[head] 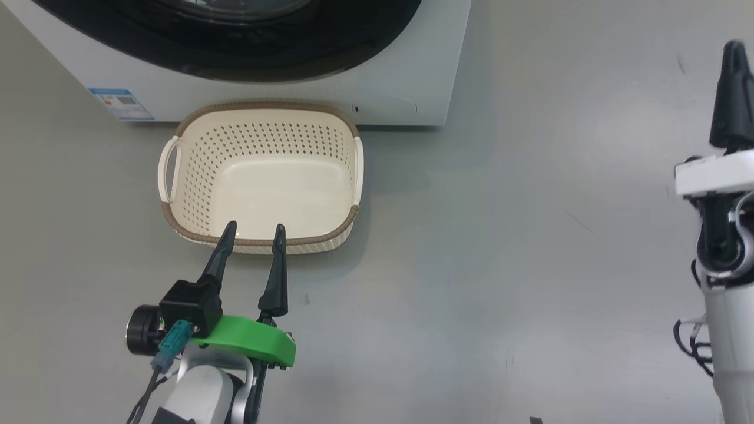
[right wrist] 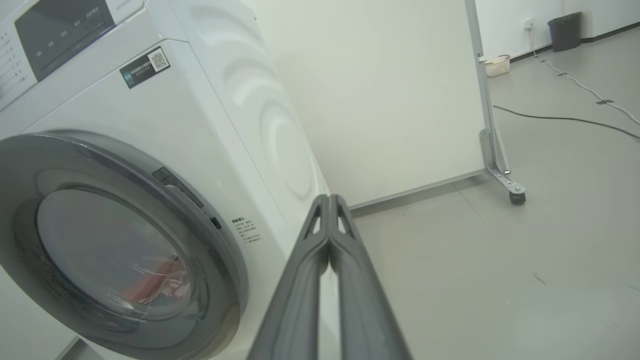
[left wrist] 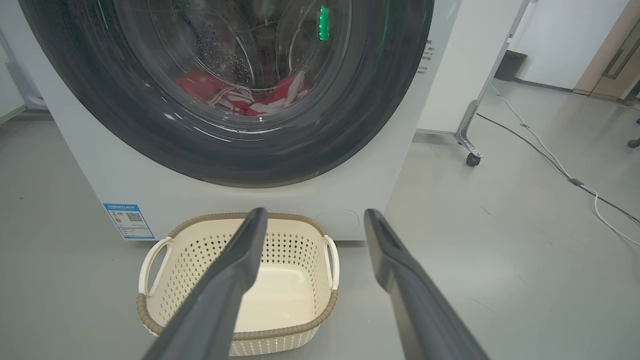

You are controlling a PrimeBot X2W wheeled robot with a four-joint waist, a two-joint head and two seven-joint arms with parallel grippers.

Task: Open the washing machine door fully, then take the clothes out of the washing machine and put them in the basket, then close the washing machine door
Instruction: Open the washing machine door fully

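The white washing machine (head: 406,70) stands at the top of the head view, its black-rimmed door (left wrist: 250,90) closed. Red clothes (left wrist: 240,95) with white trim lie in the drum behind the glass; they also show in the right wrist view (right wrist: 155,285). The cream basket (head: 200,171) sits empty on the floor right in front of the machine. My left gripper (head: 254,231) is open, its tips over the basket's near rim. My right gripper (head: 733,47) is far right, well clear of the machine. Its fingers (right wrist: 327,220) are pressed together on nothing, pointing past the machine's right front corner (right wrist: 280,150).
Grey floor surrounds the machine. A white partition panel on a castor foot (right wrist: 515,192) stands right of the machine, and cables (left wrist: 560,165) run across the floor beyond it. A dark bin (right wrist: 565,22) and a small basket (right wrist: 496,65) stand by the far wall.
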